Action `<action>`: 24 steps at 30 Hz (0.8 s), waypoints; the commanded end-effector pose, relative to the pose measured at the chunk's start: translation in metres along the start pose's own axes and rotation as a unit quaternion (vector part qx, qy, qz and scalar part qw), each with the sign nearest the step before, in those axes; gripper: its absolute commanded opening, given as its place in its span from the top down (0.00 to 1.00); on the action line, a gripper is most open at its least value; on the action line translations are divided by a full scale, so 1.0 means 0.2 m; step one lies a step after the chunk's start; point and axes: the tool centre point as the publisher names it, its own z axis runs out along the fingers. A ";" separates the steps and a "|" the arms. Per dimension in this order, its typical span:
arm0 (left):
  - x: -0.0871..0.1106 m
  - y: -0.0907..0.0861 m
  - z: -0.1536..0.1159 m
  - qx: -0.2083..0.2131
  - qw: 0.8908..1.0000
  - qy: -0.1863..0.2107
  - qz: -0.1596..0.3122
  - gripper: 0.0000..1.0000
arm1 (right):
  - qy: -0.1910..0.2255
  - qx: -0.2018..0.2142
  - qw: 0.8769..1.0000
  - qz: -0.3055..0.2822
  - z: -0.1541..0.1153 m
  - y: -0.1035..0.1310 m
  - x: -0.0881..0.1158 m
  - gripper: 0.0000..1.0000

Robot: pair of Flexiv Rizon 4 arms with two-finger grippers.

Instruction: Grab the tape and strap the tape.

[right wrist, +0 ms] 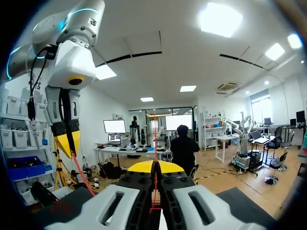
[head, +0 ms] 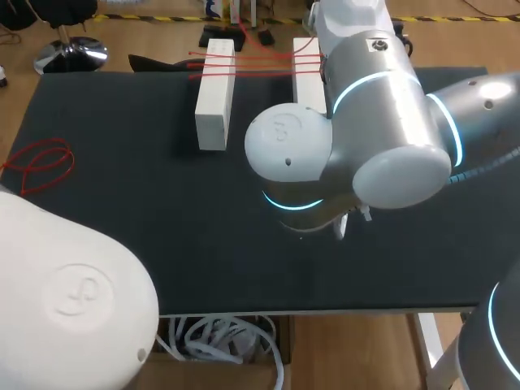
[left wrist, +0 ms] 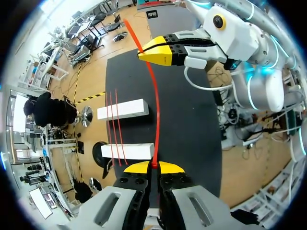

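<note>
left gripper (left wrist: 153, 167): fingers together, clamped on one end of a red tape (left wrist: 156, 110).
right gripper (left wrist: 159, 53): fingers pinched on the same tape's other end, out ahead of the left gripper, with a short tail poking past the yellow tips.
held tape: stretched in a slight bow between the two grippers, up off the bench (head: 122, 211). Runs alongside the laid strands, near the ends of the blocks. Not touching either block.
white blocks (head: 215, 93): two, lying parallel and apart at 12 o'clock on the bench in the head view. The one toward 1 o'clock is partly hidden behind the right arm.
laid strands (head: 264, 61): three red tapes already across both blocks, side by side, bridging the gap between them.
spare tape (head: 39, 162): loose red loop at 9 o'clock on the bench, well apart from the blocks, held by nothing.
done: the grab looks complete, with both ends gripped. Three strands sit in place.
left to do: bringing this tape down across both blocks next to the others, then releasing. After that, likely the spare loop.
step in hand: probably lining up over the blocks, not yet laid.
risk: dragging the laid strands askew, or an end slipping from the fingers under tension.
</note>
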 end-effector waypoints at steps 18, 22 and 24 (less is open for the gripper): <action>0.02 0.01 -0.01 0.002 1.000 0.006 0.003 1.00 | -0.001 0.002 1.000 0.000 0.00 0.01 0.00 1.00; 0.02 0.01 -0.01 0.002 1.000 0.006 0.003 1.00 | 0.004 0.011 0.999 -0.041 0.01 0.02 0.03 1.00; 0.02 0.01 -0.01 0.002 1.000 0.006 0.003 1.00 | 0.011 0.019 0.996 -0.084 0.01 0.04 0.06 1.00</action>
